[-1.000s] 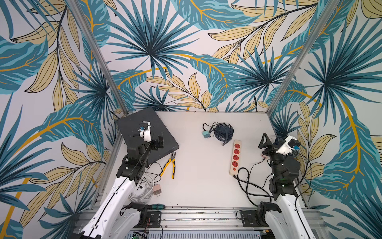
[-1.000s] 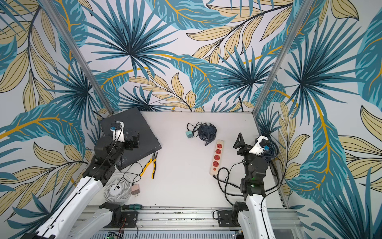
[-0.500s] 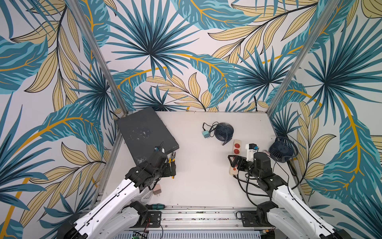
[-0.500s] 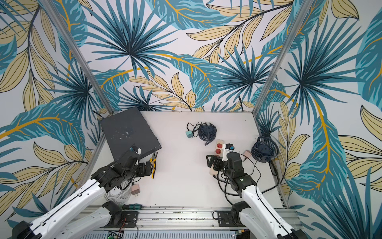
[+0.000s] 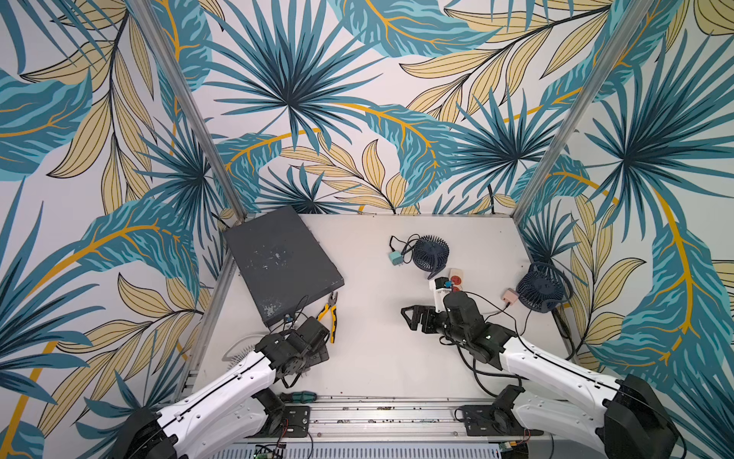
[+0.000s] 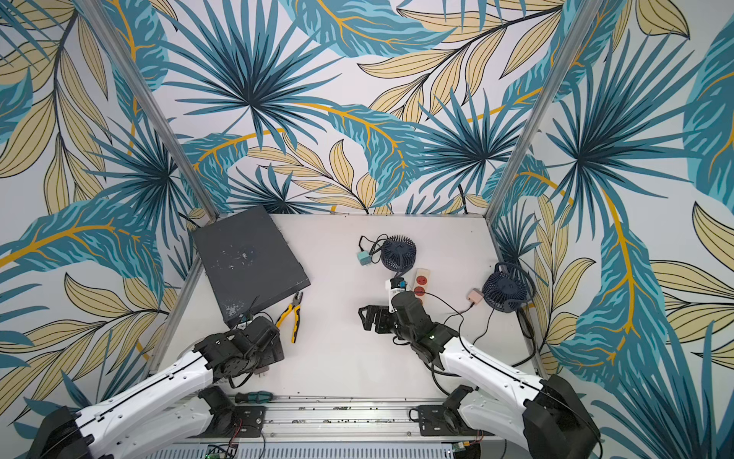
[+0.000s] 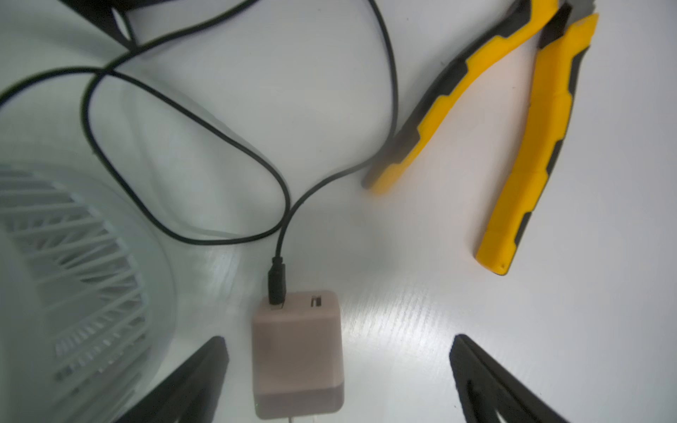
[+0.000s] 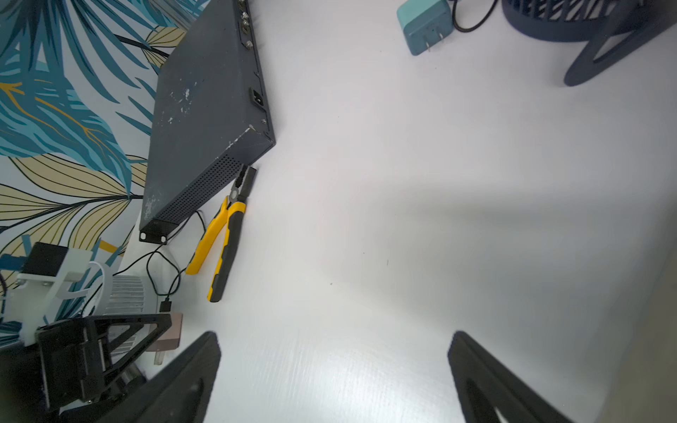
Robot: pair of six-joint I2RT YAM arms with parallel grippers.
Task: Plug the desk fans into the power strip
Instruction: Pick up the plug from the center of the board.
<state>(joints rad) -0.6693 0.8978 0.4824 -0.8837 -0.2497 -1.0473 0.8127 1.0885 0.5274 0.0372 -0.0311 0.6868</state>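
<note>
A white desk fan (image 7: 73,274) lies at the near left of the table, and its black cable runs to a beige plug adapter (image 7: 296,351). My left gripper (image 7: 339,340) hangs open over that adapter, which lies between the fingers, closer to one of them and untouched. In both top views the left wrist (image 5: 306,349) hides the adapter. The power strip (image 5: 456,277) shows only its far end with a red socket; my right arm covers the remainder. My right gripper (image 5: 411,318) stands open above bare table, left of the strip, holding nothing.
A dark blue fan (image 5: 431,252) with a teal plug (image 5: 395,258) stands at the back, and another dark blue fan (image 5: 542,286) with a pink plug (image 5: 510,295) at the right. Yellow pliers (image 5: 329,314) lie by a grey box (image 5: 280,262). A screwdriver (image 5: 298,396) lies at the front edge.
Both arms have swung down from the back sides. The left gripper has come toward the front, onto the beige adapter. The right gripper has shifted left, across the power strip.
</note>
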